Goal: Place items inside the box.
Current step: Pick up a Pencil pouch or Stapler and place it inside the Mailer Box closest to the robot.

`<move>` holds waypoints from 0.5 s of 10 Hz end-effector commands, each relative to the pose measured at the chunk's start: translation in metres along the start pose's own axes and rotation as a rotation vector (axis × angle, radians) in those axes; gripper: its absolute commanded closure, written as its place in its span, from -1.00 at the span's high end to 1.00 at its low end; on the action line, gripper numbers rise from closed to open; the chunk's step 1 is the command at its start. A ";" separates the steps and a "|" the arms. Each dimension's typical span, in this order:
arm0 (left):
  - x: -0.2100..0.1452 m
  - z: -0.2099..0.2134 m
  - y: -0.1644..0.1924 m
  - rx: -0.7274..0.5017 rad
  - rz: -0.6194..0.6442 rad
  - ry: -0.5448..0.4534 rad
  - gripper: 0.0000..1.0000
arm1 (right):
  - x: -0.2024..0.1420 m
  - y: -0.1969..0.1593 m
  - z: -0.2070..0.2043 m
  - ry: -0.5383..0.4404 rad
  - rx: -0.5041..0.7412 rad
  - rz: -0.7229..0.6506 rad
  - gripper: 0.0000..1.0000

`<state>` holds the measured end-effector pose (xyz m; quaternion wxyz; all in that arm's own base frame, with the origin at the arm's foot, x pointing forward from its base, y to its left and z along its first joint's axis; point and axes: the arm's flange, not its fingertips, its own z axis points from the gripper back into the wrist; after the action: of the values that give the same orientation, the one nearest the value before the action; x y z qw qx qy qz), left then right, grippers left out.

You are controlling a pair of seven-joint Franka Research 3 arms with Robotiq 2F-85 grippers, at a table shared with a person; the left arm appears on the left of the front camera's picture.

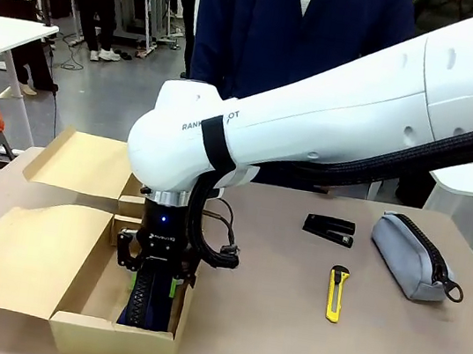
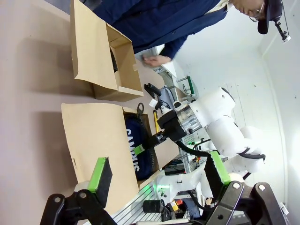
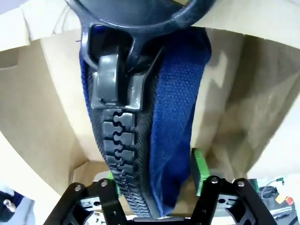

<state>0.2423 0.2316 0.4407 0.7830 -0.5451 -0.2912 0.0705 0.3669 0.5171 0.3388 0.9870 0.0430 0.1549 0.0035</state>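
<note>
Green pads (image 3: 198, 169) of the right gripper (image 1: 153, 282) sit on both sides of the navy zip pouch (image 3: 178, 103), partly open. I cannot tell if they squeeze it. The pouch lies lengthwise in the cardboard box (image 1: 26, 275), at seven o'clock on the table (image 1: 281, 353). It looks soft, light and floppy, so pinch its fat middle. The left gripper (image 2: 159, 173) is wide open and empty.

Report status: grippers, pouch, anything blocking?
Left gripper open, empty. Right gripper down in box, straddling navy pouch; grip unclear. Stapler, knife, grey pouch on table. No obstruction seen.
</note>
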 end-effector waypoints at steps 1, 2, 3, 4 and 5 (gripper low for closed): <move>0.000 -0.001 -0.001 -0.021 -0.018 -0.013 1.00 | -0.007 -0.010 0.009 -0.037 0.011 0.011 1.00; 0.000 -0.001 -0.001 -0.021 -0.018 -0.013 1.00 | -0.010 -0.012 0.013 -0.049 0.028 0.016 1.00; 0.000 -0.001 -0.001 -0.021 -0.018 -0.013 1.00 | -0.015 -0.014 0.016 -0.062 0.032 0.019 1.00; 0.000 -0.001 -0.001 -0.021 -0.018 -0.013 1.00 | -0.024 -0.015 0.021 -0.090 0.040 0.034 1.00; 0.000 -0.001 -0.001 -0.021 -0.018 -0.013 1.00 | -0.039 -0.018 0.031 -0.125 0.064 0.053 1.00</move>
<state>0.2423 0.2315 0.4408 0.7830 -0.5450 -0.2912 0.0704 0.3571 0.5104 0.3724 0.9909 0.0640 0.1186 0.0080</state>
